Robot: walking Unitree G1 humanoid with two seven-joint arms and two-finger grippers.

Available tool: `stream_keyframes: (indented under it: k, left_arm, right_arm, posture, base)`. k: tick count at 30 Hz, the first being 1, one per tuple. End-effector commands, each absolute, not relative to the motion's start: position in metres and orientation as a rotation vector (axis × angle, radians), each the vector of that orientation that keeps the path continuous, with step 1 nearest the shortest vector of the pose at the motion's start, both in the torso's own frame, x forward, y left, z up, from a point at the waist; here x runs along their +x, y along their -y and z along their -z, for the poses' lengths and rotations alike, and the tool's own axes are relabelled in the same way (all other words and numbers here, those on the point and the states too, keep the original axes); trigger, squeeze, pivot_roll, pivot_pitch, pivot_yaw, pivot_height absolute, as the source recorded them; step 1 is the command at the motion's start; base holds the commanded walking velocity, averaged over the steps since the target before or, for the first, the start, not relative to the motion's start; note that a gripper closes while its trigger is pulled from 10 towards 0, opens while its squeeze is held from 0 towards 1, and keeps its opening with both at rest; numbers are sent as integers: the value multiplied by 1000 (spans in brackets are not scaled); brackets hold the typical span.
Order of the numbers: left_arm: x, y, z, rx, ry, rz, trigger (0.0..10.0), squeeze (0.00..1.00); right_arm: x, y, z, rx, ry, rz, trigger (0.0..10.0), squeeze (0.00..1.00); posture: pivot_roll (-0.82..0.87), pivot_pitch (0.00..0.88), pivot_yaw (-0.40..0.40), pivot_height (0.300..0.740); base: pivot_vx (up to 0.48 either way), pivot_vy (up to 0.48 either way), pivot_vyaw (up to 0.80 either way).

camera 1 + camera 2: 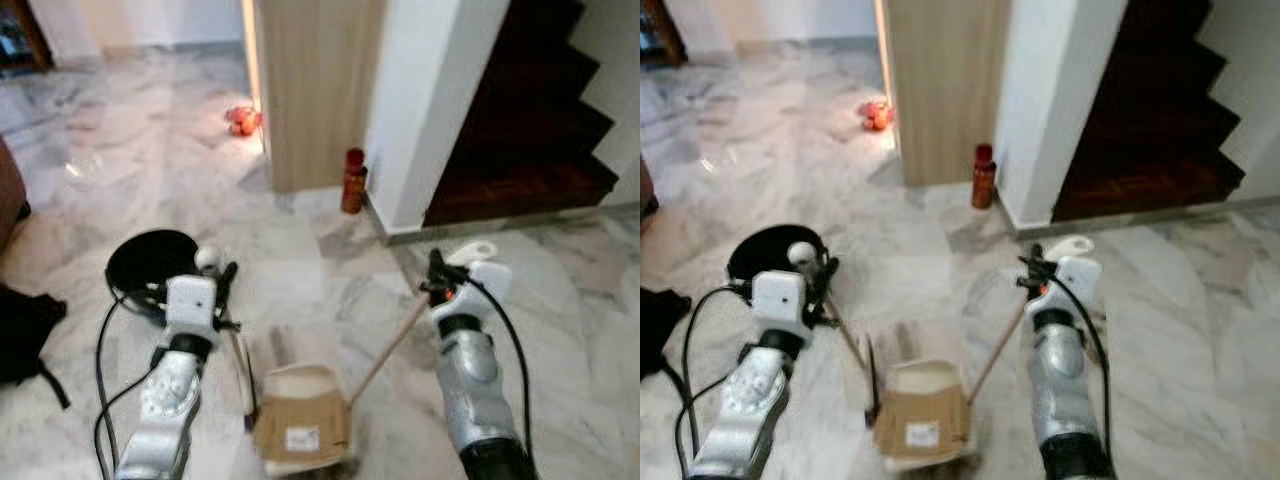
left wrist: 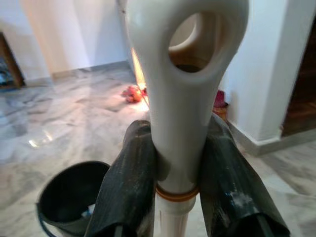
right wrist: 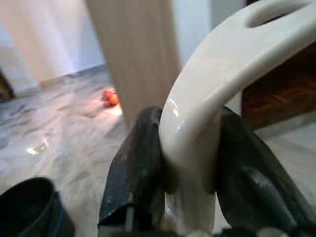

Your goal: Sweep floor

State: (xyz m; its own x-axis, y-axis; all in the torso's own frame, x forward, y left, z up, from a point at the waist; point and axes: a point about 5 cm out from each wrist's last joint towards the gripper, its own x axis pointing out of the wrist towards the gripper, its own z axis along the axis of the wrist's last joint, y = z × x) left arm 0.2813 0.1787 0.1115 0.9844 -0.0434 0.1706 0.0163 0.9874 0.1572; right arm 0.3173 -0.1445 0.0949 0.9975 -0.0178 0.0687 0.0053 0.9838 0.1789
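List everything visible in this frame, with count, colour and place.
Dustpan: 1, cream with a cardboard-brown piece on it, on the floor between the arms; its handle is in the right gripper.
Broom: 1, cream handle top, in the left gripper.
Bin: 1, black, on the floor ahead of the left arm.
Bottle: 1, red, at the foot of the wooden panel.
Orange-red item: 1, on the floor further off; too small to identify.
Dark bag: 1, black, far left.
Stairs: dark wood, upper right.
Floor: grey-white marble.
Left gripper: shut on the broom.
Right gripper: shut on the dustpan handle.
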Motion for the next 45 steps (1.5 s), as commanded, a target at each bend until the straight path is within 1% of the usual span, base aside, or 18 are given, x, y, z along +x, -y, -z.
stream_keyframes:
  k: [1,17,31,39,45]
  left_arm:
    - [282,-175,-119,170,208,38,10000,0]
    - [283,-176,-119,169,205,33,10000,0]
    - [281,-176,-118,167,205,33,10000,0]
    - [281,-175,-119,165,209,37,10000,0]
    - [282,-174,-120,172,212,37,10000,0]
  right_arm:
    - [321,149,-108,219,127,28,10000,0]
    - [321,152,-108,192,124,29,10000,0]
    - [321,155,-107,171,119,32,10000,0]
    - [322,155,-108,157,120,41,10000,0]
    - [322,157,-106,177,108,51,10000,0]
  posture:
    - [141,49,-22,740]
    - [140,69,-21,740]
    - [147,57,-25,740]
    - [152,55,-26,740]
    - [153,49,-25,740]
  base:
    - [0,352,0]
    - [0,353,0]
    - [0,348,0]
    - [0,321,763]
    - [0,0,0]
